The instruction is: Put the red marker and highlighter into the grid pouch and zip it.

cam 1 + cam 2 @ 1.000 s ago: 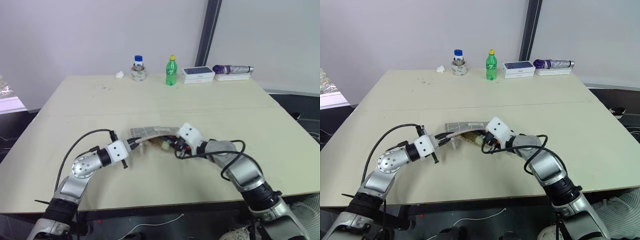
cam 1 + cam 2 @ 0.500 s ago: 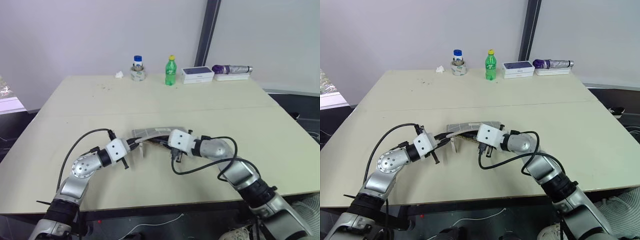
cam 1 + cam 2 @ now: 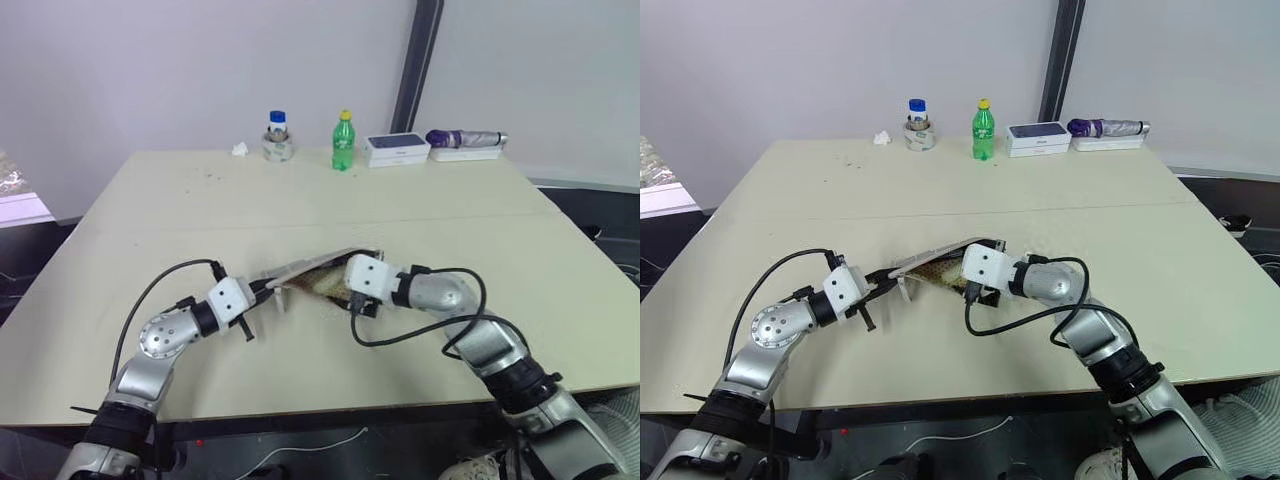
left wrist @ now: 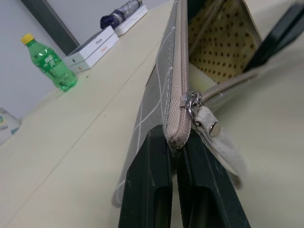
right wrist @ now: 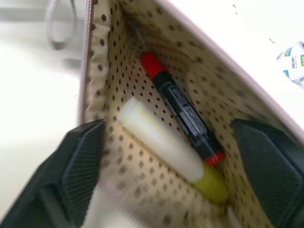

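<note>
The grid pouch (image 3: 312,268) lies at the table's middle, its mouth propped open like a tent. My left gripper (image 4: 175,142) is shut on the pouch's zipper-end edge, just beside the pull tab (image 4: 207,122). My right gripper (image 5: 167,135) is open, its fingers (image 5: 78,171) spread wide at the pouch mouth. Inside, on the dotted lining, the red marker (image 5: 183,111) lies beside the highlighter (image 5: 159,142), and neither finger touches them.
At the table's far edge (image 3: 300,158) stand a green bottle (image 3: 342,143), a white box (image 3: 396,149), a folded purple umbrella (image 3: 465,139), a blue-lidded jar on a tape roll (image 3: 277,137) and a paper scrap (image 3: 239,150).
My right gripper has opened wide and its wrist has rolled and risen slightly. The pouch's upper side now stands higher. The left gripper has kept its hold in place.
</note>
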Robot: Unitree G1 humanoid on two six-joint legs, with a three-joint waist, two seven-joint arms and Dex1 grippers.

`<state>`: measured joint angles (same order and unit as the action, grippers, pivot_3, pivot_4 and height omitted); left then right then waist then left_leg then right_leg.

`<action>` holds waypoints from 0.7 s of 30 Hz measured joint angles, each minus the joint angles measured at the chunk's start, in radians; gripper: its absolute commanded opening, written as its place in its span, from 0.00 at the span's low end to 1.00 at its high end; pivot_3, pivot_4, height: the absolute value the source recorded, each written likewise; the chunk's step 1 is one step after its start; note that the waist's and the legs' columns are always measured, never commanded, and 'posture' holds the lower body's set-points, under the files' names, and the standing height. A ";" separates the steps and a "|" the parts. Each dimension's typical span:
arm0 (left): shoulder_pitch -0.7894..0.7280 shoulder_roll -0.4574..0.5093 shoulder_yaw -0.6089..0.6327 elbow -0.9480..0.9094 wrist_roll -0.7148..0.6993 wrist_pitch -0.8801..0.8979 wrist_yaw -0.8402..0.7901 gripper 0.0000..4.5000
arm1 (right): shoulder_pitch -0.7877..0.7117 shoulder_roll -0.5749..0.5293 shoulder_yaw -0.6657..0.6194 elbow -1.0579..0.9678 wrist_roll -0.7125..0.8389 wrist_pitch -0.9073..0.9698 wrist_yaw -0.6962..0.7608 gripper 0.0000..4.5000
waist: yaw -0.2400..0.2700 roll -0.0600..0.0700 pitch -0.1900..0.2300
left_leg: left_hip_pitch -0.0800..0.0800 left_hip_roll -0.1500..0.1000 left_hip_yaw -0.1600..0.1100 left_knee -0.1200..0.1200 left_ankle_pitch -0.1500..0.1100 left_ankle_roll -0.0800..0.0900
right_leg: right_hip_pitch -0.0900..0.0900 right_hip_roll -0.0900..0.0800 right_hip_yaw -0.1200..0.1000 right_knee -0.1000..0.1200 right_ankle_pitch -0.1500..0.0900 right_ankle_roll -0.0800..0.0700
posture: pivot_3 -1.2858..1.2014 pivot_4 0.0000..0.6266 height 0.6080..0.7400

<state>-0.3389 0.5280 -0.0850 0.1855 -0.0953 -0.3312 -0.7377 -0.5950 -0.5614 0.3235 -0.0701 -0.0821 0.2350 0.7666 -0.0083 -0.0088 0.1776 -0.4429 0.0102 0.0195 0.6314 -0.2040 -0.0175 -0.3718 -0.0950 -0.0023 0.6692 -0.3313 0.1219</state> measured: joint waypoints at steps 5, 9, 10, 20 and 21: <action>0.004 -0.018 0.002 -0.002 0.000 0.019 0.015 0.00 | 0.053 -0.027 -0.156 -0.111 0.214 0.106 0.111 0.99 | -0.002 0.000 0.000 | 0.000 0.000 0.000 0.000 0.000 0.000 | 0.001 0.000 0.000 0.000 0.000 0.000 | 0.52 0.24 1.00; 0.004 -0.057 -0.006 -0.022 0.015 0.065 0.043 0.00 | 0.148 -0.017 -0.251 -0.224 0.383 0.265 0.125 0.99 | 0.001 0.000 0.000 | 0.001 0.000 -0.001 0.000 0.000 0.000 | 0.002 0.000 0.000 0.000 0.000 0.000 | 0.52 0.24 1.00; 0.007 -0.067 -0.013 -0.033 0.025 0.074 0.053 0.00 | 0.175 -0.009 -0.266 -0.238 0.406 0.296 0.110 0.99 | 0.002 0.000 0.000 | 0.001 0.000 -0.001 0.000 0.000 0.000 | 0.002 0.000 0.000 0.000 0.000 0.000 | 0.52 0.24 1.00; -0.001 -0.099 -0.118 -0.058 0.196 0.091 0.110 0.00 | 0.396 0.089 -0.243 -0.325 0.528 0.527 -0.040 0.99 | -0.001 -0.001 0.000 | 0.002 0.000 -0.001 0.001 0.000 0.000 | 0.003 0.001 0.000 0.000 0.000 0.000 | 0.52 0.24 1.00; -0.028 -0.099 -0.148 -0.053 0.240 0.071 0.111 0.00 | 0.388 0.107 -0.195 -0.295 0.499 0.522 -0.064 0.99 | 0.001 -0.001 0.000 | 0.001 -0.002 -0.001 0.001 0.000 0.000 | 0.003 0.001 0.000 0.000 0.000 0.000 | 0.52 0.24 1.00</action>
<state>-0.3669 0.4291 -0.2331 0.1326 0.1445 -0.2599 -0.6265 -0.2074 -0.4541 0.1287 -0.3649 0.4168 0.7569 0.7031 -0.0068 -0.0095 0.1772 -0.4416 0.0085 0.0183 0.6320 -0.2041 -0.0173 -0.3691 -0.0937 -0.0023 0.6690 -0.3312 0.1219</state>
